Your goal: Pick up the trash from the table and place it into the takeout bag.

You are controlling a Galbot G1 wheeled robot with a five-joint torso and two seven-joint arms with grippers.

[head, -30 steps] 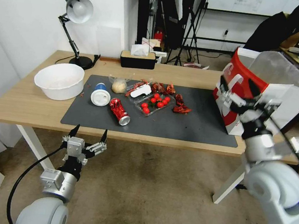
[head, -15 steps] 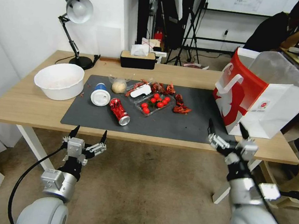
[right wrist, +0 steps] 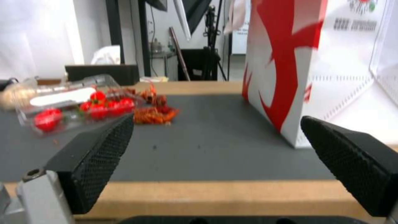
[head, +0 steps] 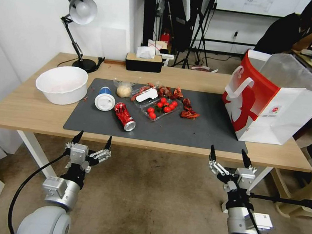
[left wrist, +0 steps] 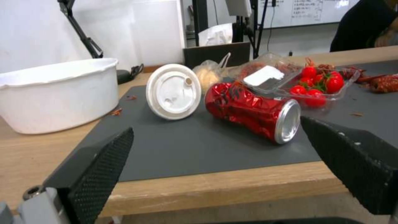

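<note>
Both grippers are held just in front of and above the front edge of the long light-wood table [head: 25, 111], each with jaws spread wide and nothing held. The left gripper [head: 92, 140] sits in front of the left end of the dark grey mat [head: 207, 132]; the right gripper [head: 229, 155] sits in front of the mat's right end, short of the takeout bag.

Trash lies clustered on the left and middle of the mat:
- crumpled red drink can [head: 125, 116], on its side, long axis running diagonally, silver end toward the front edge
- blue cup with white lid [head: 104, 99], tipped with the lid facing the robot, just beside the can
- bagged bun [head: 124, 89], behind the cup
- clear plastic tray of red cherry tomatoes [head: 160, 108] and scattered red shell scraps [head: 188, 111], nearer the middle

The large boxy paper takeout bag [head: 273, 108], red and white, stands upright and open at the table's right end.

Judgement: the can lies nearly straight ahead of the left gripper, between its fingertips [left wrist: 101, 161] in the left wrist view, so that arm is the nearer. Its slanted axis calls for a grasp across the body. The bag lies well to the right
</note>
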